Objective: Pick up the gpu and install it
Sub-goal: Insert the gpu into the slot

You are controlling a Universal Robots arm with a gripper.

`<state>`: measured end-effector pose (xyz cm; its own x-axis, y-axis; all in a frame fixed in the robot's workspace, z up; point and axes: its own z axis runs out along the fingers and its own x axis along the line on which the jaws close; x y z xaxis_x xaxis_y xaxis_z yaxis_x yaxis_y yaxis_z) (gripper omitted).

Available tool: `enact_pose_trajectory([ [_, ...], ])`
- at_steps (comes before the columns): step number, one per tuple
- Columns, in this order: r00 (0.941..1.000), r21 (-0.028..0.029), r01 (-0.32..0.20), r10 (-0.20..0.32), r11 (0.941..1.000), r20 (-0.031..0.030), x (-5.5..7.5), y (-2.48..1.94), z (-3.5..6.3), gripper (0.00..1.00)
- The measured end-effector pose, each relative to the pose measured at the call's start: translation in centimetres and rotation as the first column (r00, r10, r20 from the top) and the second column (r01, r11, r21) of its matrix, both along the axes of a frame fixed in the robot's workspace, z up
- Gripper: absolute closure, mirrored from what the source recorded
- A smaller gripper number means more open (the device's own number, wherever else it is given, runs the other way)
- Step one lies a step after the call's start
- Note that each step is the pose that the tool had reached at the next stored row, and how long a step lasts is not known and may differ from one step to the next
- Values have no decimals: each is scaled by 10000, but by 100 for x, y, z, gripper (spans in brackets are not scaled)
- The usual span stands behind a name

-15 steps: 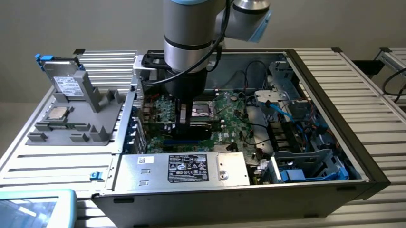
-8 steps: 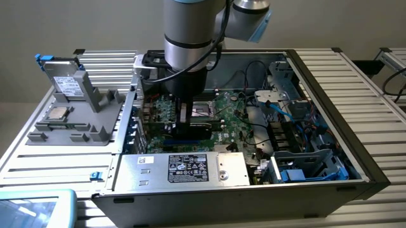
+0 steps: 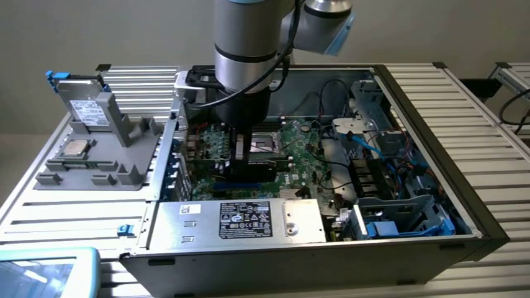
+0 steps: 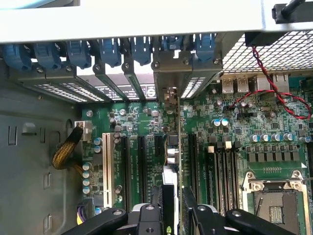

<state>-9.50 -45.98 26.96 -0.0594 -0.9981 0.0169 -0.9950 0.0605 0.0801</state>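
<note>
While the gripper (image 4: 173, 218) is clamping the gpu (image 4: 169, 196) edge-on in its jaws inside the case (image 3: 331, 257), we are seeing the card hanging straight below it, long axis running along the motherboard (image 4: 142, 122) slots, bracket end toward the slot covers (image 4: 68, 90).

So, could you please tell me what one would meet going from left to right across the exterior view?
Silver drive with blue tabs → gripper holding the gpu → drive cage → bare table slats on the exterior view's right.
</note>
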Motion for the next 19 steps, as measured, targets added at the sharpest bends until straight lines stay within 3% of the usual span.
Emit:
enact_pose_trajectory([
  [19, 10000, 21, -43, 43, 10000, 3, -24, 4, -11, 72],
])
